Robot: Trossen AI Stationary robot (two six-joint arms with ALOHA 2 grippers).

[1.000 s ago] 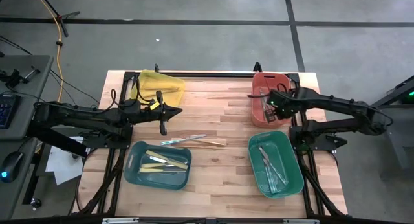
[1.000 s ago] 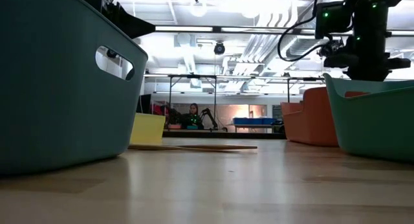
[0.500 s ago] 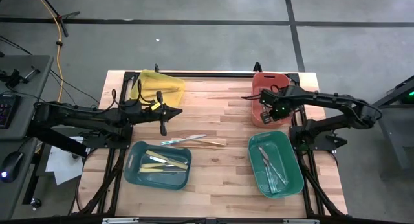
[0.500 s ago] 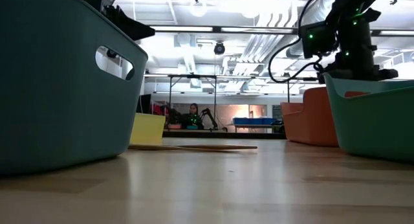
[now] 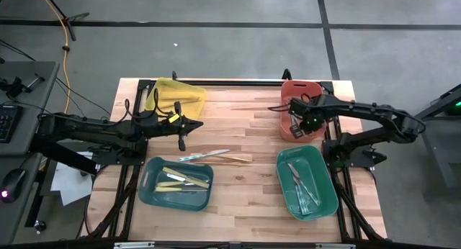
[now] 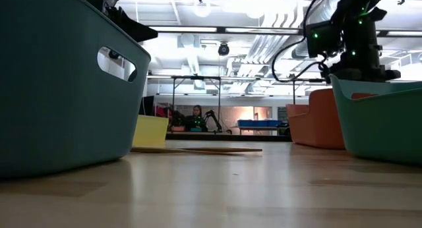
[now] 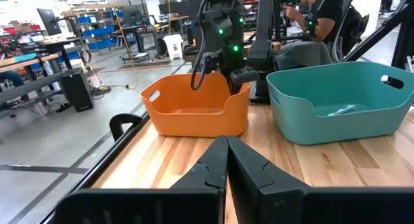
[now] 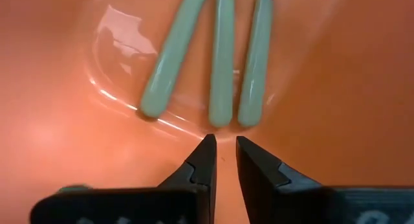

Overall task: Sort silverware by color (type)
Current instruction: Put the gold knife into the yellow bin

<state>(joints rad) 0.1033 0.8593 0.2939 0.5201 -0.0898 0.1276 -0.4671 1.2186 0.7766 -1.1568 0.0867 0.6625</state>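
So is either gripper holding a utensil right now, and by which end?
Neither. The right gripper is slightly open over the orange bin, empty. The left gripper is shut on nothing.

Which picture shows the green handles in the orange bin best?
The right wrist view: three pale green utensil handles lie side by side on the orange plastic bin floor. The high view hides them under the arm; the low and left wrist views show only bin walls.

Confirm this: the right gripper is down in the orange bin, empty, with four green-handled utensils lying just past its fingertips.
Not quite. The right wrist view shows three green-handled utensils, not four. The rest stands: the right gripper is down in the orange bin, empty, and they lie just past its fingertips.
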